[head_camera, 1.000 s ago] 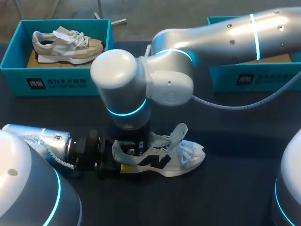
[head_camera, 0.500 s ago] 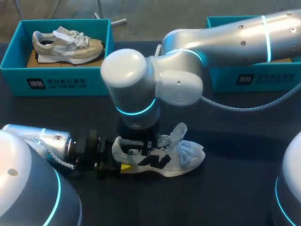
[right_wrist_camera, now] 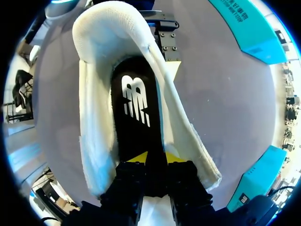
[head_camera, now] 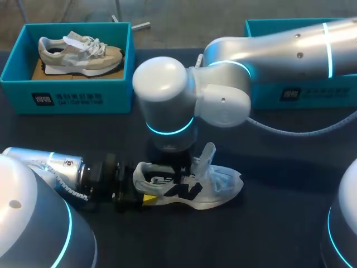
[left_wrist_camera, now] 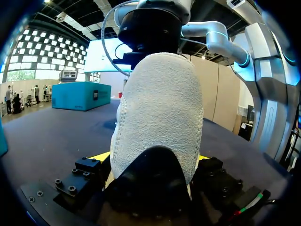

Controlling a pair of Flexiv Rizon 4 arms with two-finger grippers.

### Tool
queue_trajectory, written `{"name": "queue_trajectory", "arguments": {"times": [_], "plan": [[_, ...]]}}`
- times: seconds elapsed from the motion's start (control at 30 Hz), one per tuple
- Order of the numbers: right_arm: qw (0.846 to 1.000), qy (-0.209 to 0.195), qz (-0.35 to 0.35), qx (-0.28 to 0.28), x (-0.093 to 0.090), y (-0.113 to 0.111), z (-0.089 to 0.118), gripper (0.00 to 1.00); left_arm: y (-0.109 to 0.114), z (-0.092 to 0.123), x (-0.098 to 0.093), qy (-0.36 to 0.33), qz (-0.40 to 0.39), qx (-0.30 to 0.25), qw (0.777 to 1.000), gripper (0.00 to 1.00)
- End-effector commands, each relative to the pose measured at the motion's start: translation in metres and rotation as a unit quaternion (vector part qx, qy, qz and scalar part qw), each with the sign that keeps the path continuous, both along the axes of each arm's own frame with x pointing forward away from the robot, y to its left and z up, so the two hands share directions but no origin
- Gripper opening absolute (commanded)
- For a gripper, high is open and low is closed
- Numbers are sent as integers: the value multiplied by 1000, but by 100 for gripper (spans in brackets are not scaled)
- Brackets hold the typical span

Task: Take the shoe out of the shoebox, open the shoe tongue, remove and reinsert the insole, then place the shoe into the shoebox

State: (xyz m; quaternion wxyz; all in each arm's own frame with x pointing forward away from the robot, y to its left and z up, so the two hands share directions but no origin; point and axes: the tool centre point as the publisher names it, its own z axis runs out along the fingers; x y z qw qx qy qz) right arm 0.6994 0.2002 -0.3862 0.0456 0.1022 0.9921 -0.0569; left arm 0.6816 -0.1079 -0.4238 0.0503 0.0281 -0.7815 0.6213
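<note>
Left claw (left_wrist_camera: 151, 157) grips shoe (head_camera: 192, 187) heel; right claw (right_wrist_camera: 156, 157) is part open over insole (right_wrist_camera: 136, 108).

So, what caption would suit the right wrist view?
Right gripper is part open over the black insole inside the white shoe, whose heel the left gripper holds.

You are in a robotics lab, at a cell set up for handling trials. Two silver arms, the left arm (head_camera: 56, 167) and the right arm (head_camera: 290, 44), each banded with glowing cyan rings, come in over a plain dark table (head_camera: 279, 229). The only goods on it are test props: a teal shoebox (head_camera: 67, 97) holding a beige shoe (head_camera: 83, 56), a second teal shoebox (head_camera: 312, 92) of the same make at the far edge, and a white shoe (head_camera: 220, 187) lying between the arms.
</note>
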Motion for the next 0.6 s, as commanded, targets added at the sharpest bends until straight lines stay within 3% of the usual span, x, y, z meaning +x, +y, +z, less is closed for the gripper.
{"name": "queue_trajectory", "arguments": {"times": [0.03,0.6], "plan": [[1000,5,1,9,3,-7,-5,19,1,-2,0,0,0,1,1000,0],[998,46,44,23,11,4,-25,31,1,-2,0,0,0,1,1000,0]]}}
